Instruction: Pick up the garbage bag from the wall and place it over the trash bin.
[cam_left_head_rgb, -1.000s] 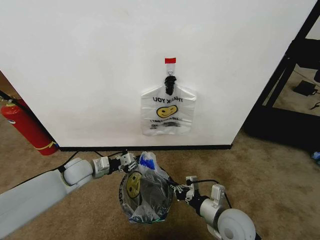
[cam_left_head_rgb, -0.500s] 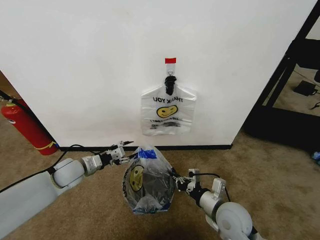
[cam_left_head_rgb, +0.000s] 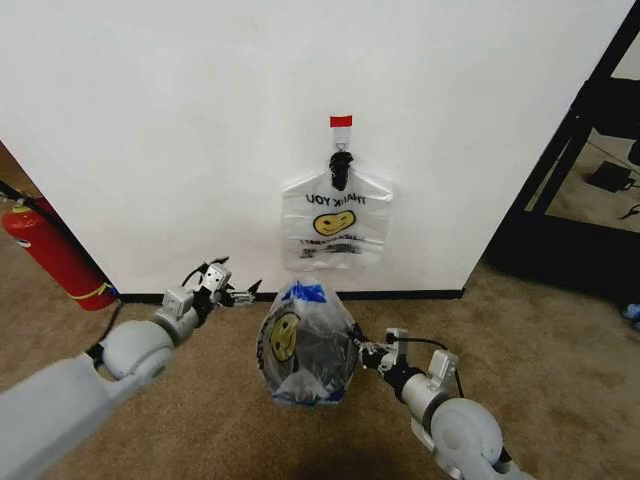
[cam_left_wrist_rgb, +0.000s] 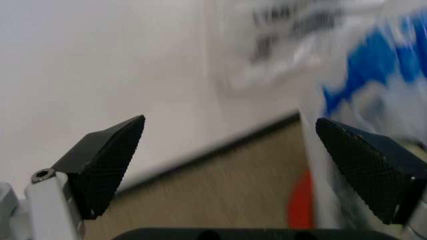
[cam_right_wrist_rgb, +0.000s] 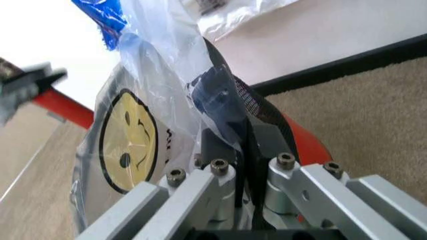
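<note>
My right gripper (cam_left_head_rgb: 362, 350) is clamped on the rim of the trash bin (cam_right_wrist_rgb: 267, 117), with a fold of the garbage bag (cam_left_head_rgb: 303, 340) caught between its closed fingers; the bin stands on the carpet just in front of the wall (cam_left_head_rgb: 180, 130), tilted, with the bag draped over its top and down its side. My left gripper (cam_left_head_rgb: 238, 293) hangs off to the bin's left, near the baseboard, its jaws spread wide and holding nothing, clear of the plastic. To finish this well I judge the bin should be set level and the film pulled evenly round the whole rim, since the bag looks bunched high on one side; the plastic is thin and could tear or slide off the wire if I tug hard from a single point. A second bag (cam_left_head_rgb: 336, 222) hangs on the hook (cam_left_head_rgb: 340, 163) below the red tape (cam_left_head_rgb: 341, 121), and its black print reads "THANK YOU" mirrored, above a yellow smiley face; the smaller text beneath is too fine to read. The bag on the bin shows the same smiley and a blue patch near the top.
</note>
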